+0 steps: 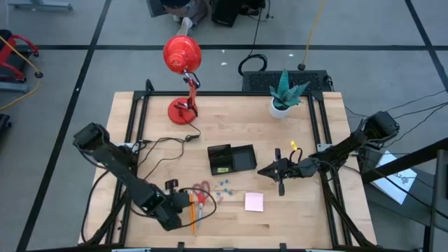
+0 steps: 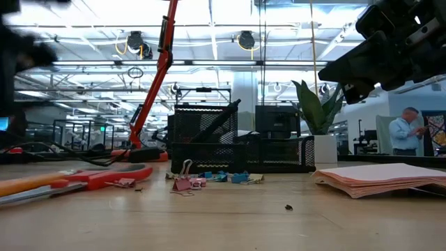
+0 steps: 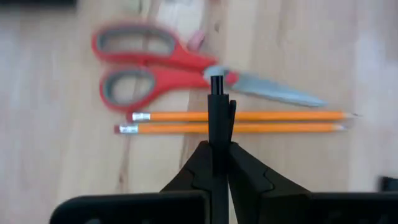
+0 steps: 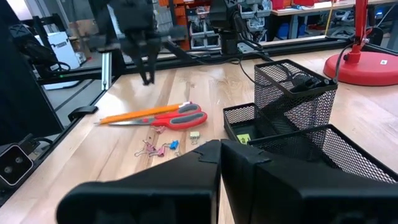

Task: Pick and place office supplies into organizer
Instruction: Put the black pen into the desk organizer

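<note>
Left gripper (image 3: 217,163) pinches one black pen (image 3: 217,118) above two orange pencils (image 3: 236,122), one scissors (image 3: 186,67)

Red desk lamp (image 1: 183,66), potted plant (image 1: 283,96), wooden table (image 1: 231,112), person standing in background (image 2: 406,134)

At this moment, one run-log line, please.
left end effector: shut on black pen | right end effector: shut, empty, beside organizer | pencils, scissors: on table

Overhead view looks straight down; low view looks level across the table; wrist views look past each claw, sharing the scissors (image 3: 180,68).
</note>
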You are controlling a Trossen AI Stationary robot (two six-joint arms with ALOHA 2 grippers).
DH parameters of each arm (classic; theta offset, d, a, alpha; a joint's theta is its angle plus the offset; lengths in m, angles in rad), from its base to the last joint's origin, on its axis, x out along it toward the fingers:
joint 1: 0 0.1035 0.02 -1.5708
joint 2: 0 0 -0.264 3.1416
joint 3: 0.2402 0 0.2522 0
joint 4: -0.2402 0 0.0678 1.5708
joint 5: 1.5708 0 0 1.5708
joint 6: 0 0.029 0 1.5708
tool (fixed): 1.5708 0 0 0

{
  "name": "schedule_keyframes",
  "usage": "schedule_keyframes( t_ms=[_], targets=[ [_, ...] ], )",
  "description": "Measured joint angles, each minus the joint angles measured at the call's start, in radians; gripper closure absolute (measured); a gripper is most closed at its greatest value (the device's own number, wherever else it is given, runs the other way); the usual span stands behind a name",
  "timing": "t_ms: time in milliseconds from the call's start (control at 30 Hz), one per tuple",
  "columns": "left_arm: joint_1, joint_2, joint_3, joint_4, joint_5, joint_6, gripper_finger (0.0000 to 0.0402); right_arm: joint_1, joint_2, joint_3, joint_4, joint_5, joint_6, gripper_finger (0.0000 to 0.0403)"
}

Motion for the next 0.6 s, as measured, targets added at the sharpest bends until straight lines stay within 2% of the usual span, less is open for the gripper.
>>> schedule_keyframes(
  t_ms=[200,267,367,467,600],
  targets=[
    [0.061,-0.1,0.059,-0.002,-0.148,0.192,0.0384,0.0,0.0,0.0,0.001,0.0,0.0,0.0399],
    [0.082,-0.126,0.072,0.021,-0.201,0.303,0.0382,0.0,0.0,0.0,0.001,0.0,0.0,0.0399],
    [0.129,-0.158,0.082,0.182,-0.265,0.555,0.0373,0.0,0.0,0.0,-0.001,0.0,0.0,0.0399],
    [0.176,-0.172,0.082,0.361,-0.268,0.807,0.0372,0.0,0.0,0.0,-0.001,0.0,0.0,0.0399],
    [0.254,-0.169,0.082,0.543,-0.186,1.055,0.0378,0.0,0.0,0.0,-0.002,0.0,0.0,0.0399]
  ],
)
